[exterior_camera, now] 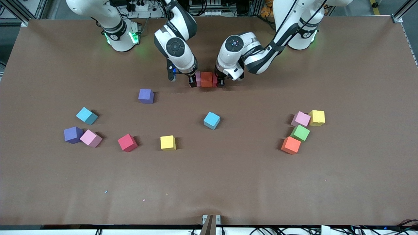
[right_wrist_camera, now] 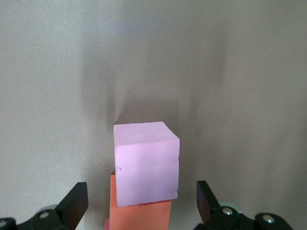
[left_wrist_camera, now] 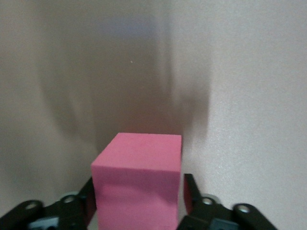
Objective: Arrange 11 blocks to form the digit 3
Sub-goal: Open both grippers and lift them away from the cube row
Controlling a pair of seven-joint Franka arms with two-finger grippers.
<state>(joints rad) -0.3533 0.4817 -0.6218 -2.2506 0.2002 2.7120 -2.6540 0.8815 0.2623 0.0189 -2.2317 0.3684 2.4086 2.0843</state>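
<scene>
Front view, from the right arm's end of the worktop [exterior_camera: 359,182] to the left arm's end:

- Loose blocks at the right arm's end: light blue foam cube [exterior_camera: 87,116], purple cube [exterior_camera: 73,134] touching a pale pink cube [exterior_camera: 91,138], red cube [exterior_camera: 127,142], and a second purple cube [exterior_camera: 146,96] farther from the camera.
- Middle: yellow cube [exterior_camera: 168,142] and a second light blue cube [exterior_camera: 211,120].
- Close to the robots' bases, farther from the camera than every loose cube: a row of three touching cubes, lilac-pink [exterior_camera: 198,79], orange [exterior_camera: 206,79] and deep pink [exterior_camera: 214,80]. This is all there is of the digit 3.
- The right gripper [exterior_camera: 193,82] is low at the lilac end of the row. The left gripper [exterior_camera: 220,82] is low at the deep pink end.
- Cluster at the left arm's end: pale pink cube [exterior_camera: 300,118] touching a yellow cube [exterior_camera: 316,117], then a green cube [exterior_camera: 300,133] and an orange cube [exterior_camera: 290,145].

The wrist views add the jaw states, which the front view hides.

- Right wrist view: jaws spread wide, clear of the lilac cube on both sides, with the orange cube just beside it.
- Left wrist view: jaws flank the deep pink cube closely. A thin gap shows on one side, so it is not pinched.

Count: fourteen cubes.

- Three pale or lilac pink
- Two purple
- Two light blue
- Two yellow
- Two orange
- One red
- One deep pink
- One green
</scene>
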